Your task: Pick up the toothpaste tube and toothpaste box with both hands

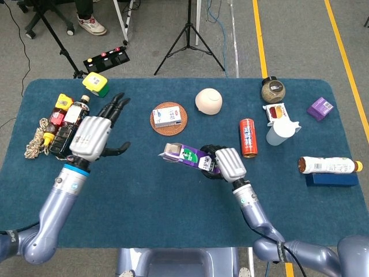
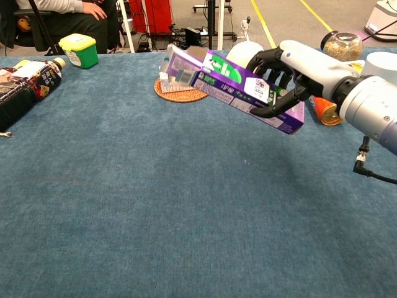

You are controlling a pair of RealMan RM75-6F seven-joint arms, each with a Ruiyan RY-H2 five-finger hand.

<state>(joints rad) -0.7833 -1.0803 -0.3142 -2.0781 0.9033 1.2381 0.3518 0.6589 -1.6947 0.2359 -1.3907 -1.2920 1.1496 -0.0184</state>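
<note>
Right hand [image 1: 229, 163] grips one toothpaste box [image 2: 239, 89] (left hand [image 1: 94, 135] empty).

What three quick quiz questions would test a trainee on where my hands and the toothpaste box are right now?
1. True or false: the left hand is holding the toothpaste box.
2. Which hand grips the box? A) left B) right C) both
3. Fill in: the box's open end points toward the robot's ____ side.

Key:
1. False; the left hand is spread open, apart from the box.
2. B; the right hand grips it, off the table.
3. left
</note>
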